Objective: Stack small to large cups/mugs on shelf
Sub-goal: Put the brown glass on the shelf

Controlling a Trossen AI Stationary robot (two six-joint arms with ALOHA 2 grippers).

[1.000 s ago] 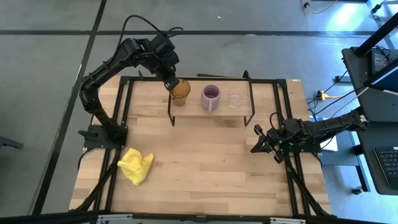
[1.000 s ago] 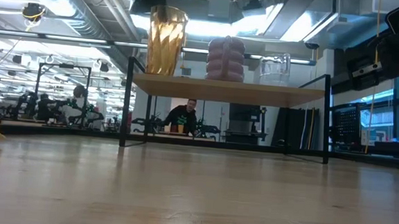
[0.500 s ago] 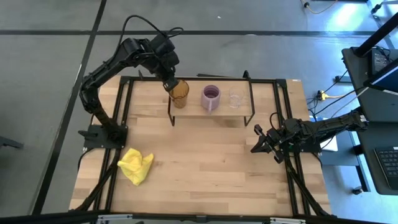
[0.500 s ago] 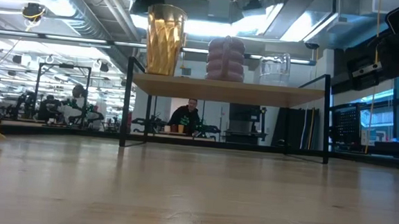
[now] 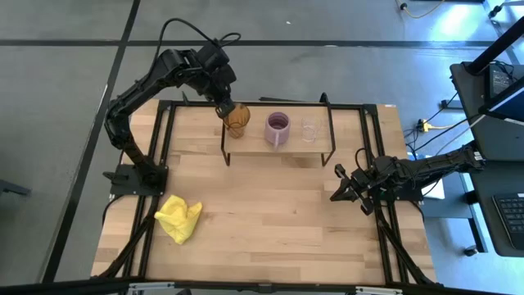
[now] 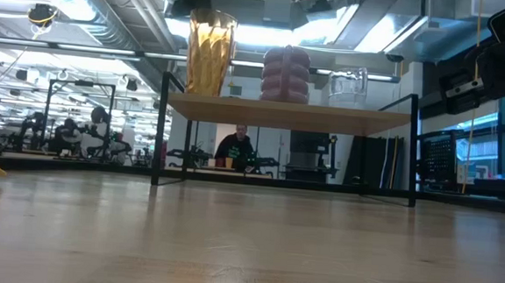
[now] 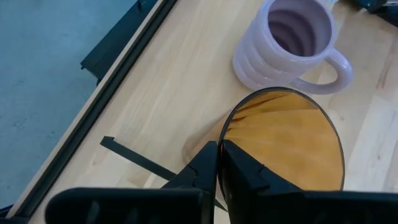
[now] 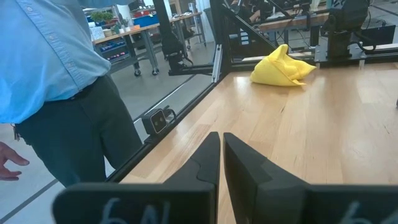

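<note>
Amber ribbed tumbler [image 5: 237,120]: 1 item, at the left end of the shelf [image 5: 254,141], pinched at its rim by the left gripper [image 7: 218,163], one finger inside the glass and one outside, fingers nearly together on the wall. From table height its base [image 6: 209,53] appears to meet the plank; I cannot tell whether full weight is on it. Over the last second it stays on the shelf, with no lift seen, so this reads as a final settling of the placement rather than a fresh pick

Purple mug [image 5: 277,127]: 1 item, mid-shelf, upright, handle facing the near edge, just beside the tumbler, not touching

Clear glass cup [image 5: 309,129]: 1 item, right of the mug, upright, unmoved

Order on the plank, right to left: small, medium, large. All 3 vessels are on the shelf, so the task looks nearly done; what remains, in my judgement, is letting go of the rim and withdrawing without tipping the tall glass

Right gripper [image 5: 348,185]: parked at the table's right edge, fingers closed on nothing, unmoved

Yellow cloth [image 5: 179,218]: on the tabletop, well apart from the shelf

A person stands beside the table in the right wrist view
</note>
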